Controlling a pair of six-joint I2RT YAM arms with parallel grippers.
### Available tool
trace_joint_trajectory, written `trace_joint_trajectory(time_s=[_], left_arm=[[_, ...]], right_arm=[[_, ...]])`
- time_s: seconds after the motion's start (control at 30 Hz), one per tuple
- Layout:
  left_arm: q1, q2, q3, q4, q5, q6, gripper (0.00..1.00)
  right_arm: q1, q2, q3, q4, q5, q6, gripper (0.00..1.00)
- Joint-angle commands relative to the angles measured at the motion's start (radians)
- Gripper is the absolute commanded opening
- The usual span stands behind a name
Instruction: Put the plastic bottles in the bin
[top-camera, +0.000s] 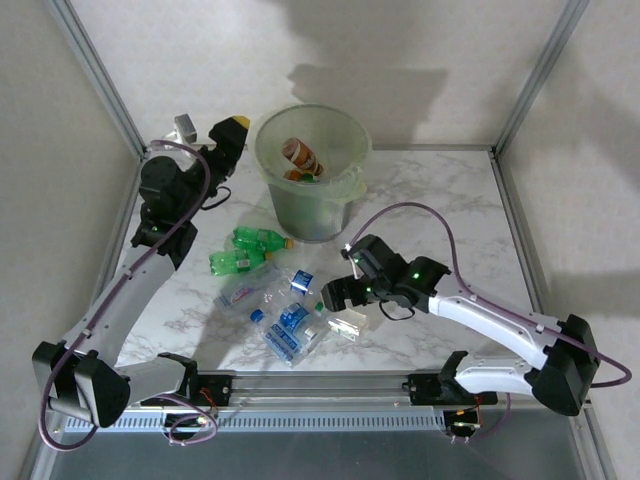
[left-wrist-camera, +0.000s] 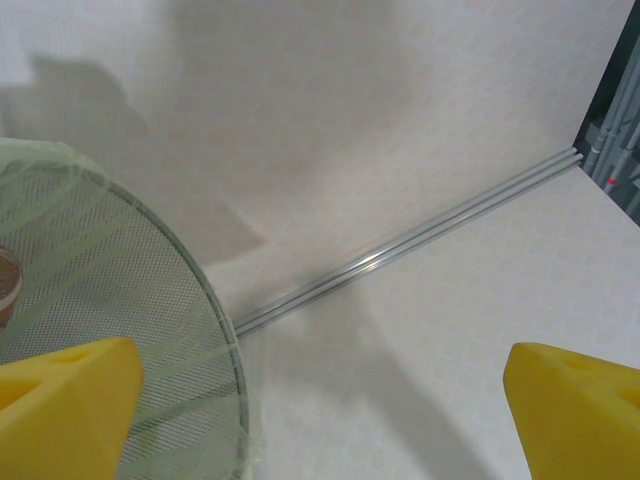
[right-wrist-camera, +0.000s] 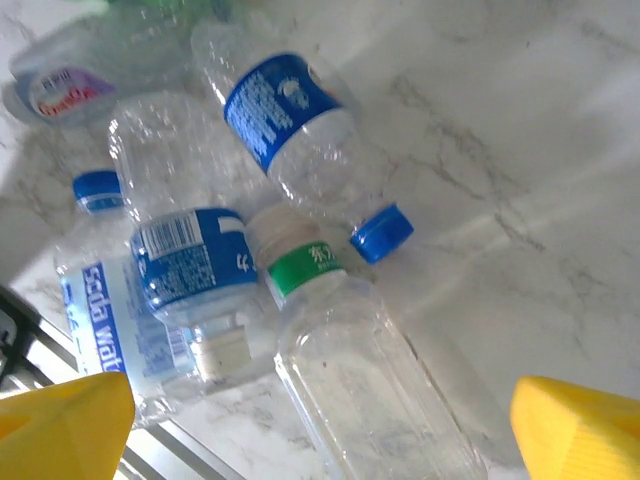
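One bin (top-camera: 312, 215), two green bottles (top-camera: 238, 261) outside it, five clear bottles (right-wrist-camera: 290, 120).

we find the marble table (top-camera: 440, 200) bare and passable right of the bin (top-camera: 312, 218), the bin's mouth open from above, while the tall bin itself blocks the back middle and the strewn plastic bottles (top-camera: 268, 290) crowd the near left, touching and overlapping one another with little bare marble between.
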Motion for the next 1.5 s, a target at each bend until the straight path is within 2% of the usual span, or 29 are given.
trace_joint_trajectory(time_s=[0.0, 0.23, 0.63, 1.13, 1.47], left_arm=[[-0.003, -0.008, -0.007, 0.042, 0.025, -0.003, 0.93], [-0.003, -0.008, -0.013, 0.045, 0.028, 0.001, 0.93], [-0.003, -0.008, -0.027, 0.057, 0.031, 0.002, 0.93], [-0.002, 0.001, -0.017, 0.065, 0.032, -0.007, 0.93], [-0.002, 0.004, -0.013, 0.065, 0.031, -0.012, 0.92]], right_arm=[[0.052, 0.062, -0.023, -0.038, 0.061, 0.005, 0.98], [0.135, 0.186, -0.004, -0.088, 0.142, 0.045, 0.99], [0.155, 0.28, -0.004, -0.096, 0.142, 0.06, 0.97], [0.154, 0.312, 0.003, -0.116, 0.162, 0.066, 0.8], [0.155, 0.312, 0.006, -0.122, 0.166, 0.072, 0.74]])
